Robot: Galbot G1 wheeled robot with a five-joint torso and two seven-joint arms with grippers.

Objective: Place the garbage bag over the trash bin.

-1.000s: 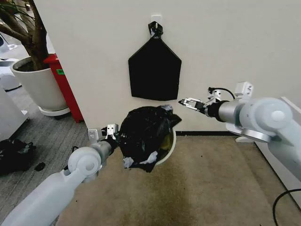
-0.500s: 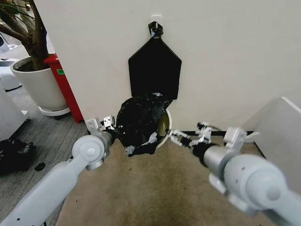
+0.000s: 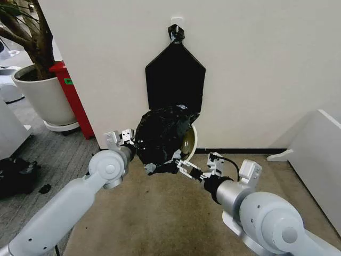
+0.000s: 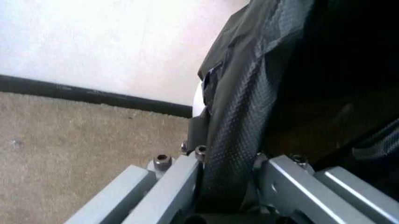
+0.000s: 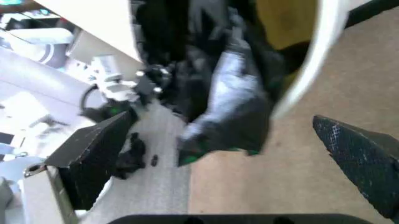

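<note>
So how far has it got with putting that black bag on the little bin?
Partly done. The bag already drapes over most of the bin, which the left hand holds tipped up off the floor, pinching bag and rim together. The right hand is open at the bag's loose lower edge. Left to do: cover the bare cream rim on the right side.

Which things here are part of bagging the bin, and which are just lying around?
Part of the job:
garbage bag, draped partly over the bin
trash bin, held off the floor
left gripper, shut on the bag
right gripper, open beside the bag

Just lying about:
black bundle hung on the wall
plant pot
red stand
</note>
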